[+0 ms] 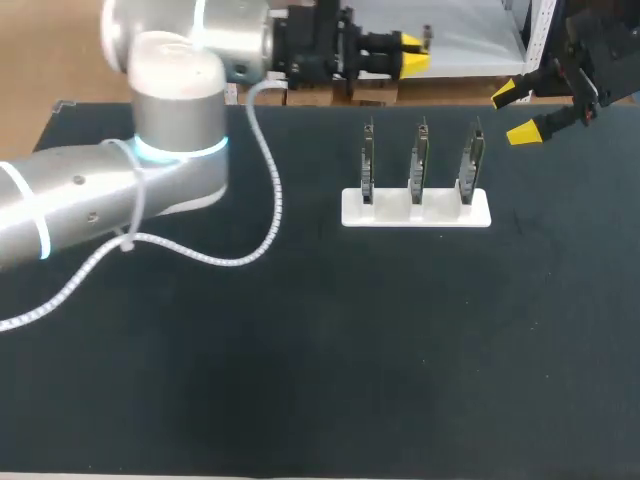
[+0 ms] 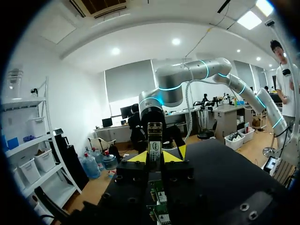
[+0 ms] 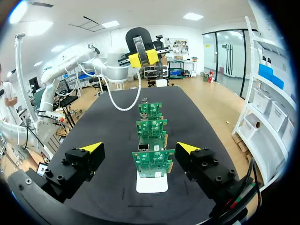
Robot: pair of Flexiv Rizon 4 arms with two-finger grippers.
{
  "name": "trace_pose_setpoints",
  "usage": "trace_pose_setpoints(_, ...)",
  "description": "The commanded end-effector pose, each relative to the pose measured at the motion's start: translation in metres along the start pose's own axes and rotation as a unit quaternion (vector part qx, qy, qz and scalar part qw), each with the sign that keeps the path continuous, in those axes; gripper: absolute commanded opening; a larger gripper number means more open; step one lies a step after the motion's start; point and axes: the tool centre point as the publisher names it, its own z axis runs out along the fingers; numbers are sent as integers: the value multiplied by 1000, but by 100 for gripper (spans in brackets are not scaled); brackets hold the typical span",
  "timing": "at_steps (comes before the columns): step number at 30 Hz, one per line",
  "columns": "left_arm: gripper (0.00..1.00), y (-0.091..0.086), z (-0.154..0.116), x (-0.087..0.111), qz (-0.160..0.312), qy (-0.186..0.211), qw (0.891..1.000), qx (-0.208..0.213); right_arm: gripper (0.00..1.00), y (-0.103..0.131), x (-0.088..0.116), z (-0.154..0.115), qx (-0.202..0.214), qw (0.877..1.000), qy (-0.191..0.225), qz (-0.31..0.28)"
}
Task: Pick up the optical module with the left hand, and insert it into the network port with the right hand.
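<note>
The left claw (image 2: 157, 156) is squeezed tight on the optical module (image 2: 154, 140), a thin metal stick that pokes up from between its yellow tips. It hangs high over the far side of the black table (image 1: 300, 350). The right claw (image 1: 518, 112) has its fingers wide apart and holds nothing. It hovers over the far right part of the table, near one end of the white stand (image 1: 415, 212). Three green boards (image 3: 153, 161) stand up in a row in that stand. The network port must be on one of them, but it is too small to tell which. The module is up in the air, well apart from the boards. I think the next job is to pass it from one claw to the other, and that is the tricky part. If the left claw lets go before the right claw has a good squeeze, the module could drop onto the table. If the right claw grabs it crooked, it may not slide into the port and could jam or bend. The boards are thin and look like they only sit in slots, so a hard push could tip them or shove the stand. The two arms must also come close together, so they could bump.
</note>
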Motion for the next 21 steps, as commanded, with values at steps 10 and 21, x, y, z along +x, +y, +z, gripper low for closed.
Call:
trace_pose_setpoints(10,0,-16,35,12,-36,-3,999,-38,100,-1,0,0,0,1000,0,-1)
trace_pose_setpoints(21,0,-20,56,14,-42,-14,998,-36,100,-1,0,0,0,1000,0,-1)
